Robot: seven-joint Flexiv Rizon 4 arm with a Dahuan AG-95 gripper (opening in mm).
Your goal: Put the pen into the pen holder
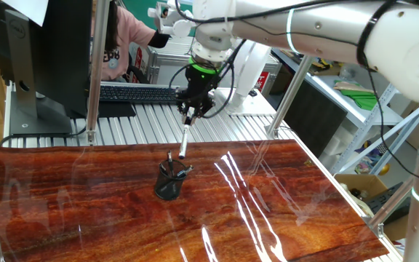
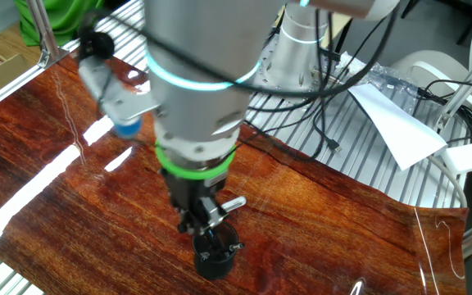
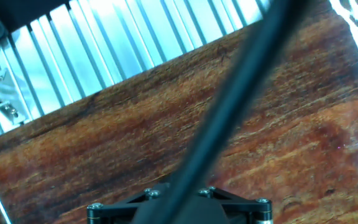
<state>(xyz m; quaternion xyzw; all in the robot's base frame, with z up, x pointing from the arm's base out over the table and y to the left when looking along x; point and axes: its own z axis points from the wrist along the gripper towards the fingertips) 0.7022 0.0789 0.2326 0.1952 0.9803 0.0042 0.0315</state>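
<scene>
- The end effector (image 1: 188,115) points down above the table (image 1: 282,211) and is clamped on the upper end of the pen (image 1: 184,140), which sticks out sideways from it, strongly tilted.
- In one fixed view the pen's lower tip sits just above and a little behind the pen holder (image 1: 169,180); the holder stands upright on the reddish wood and already has a couple of short dark pens in it.
- In the other fixed view the holder (image 2: 215,256) shows just below the end effector (image 2: 205,217), so the two look roughly lined up, though the arm hides much of the gap.
- The hand view shows a dark robot cable running diagonally across the frame over bare wood; the holder is not visible there.
- Judged step: carrying the pen over the cup, not yet lowered in.
- The next move calls for turning the pen upright and centring the tip over the round rim, then a straight descent before letting go.
- The pens already inside narrow the free opening, so the tip could catch on them or on the rim and tip the light cup.
- Open wood lies all around the holder; the metal slatted edge and frame posts (image 1: 93,73) stand well apart from it.
</scene>
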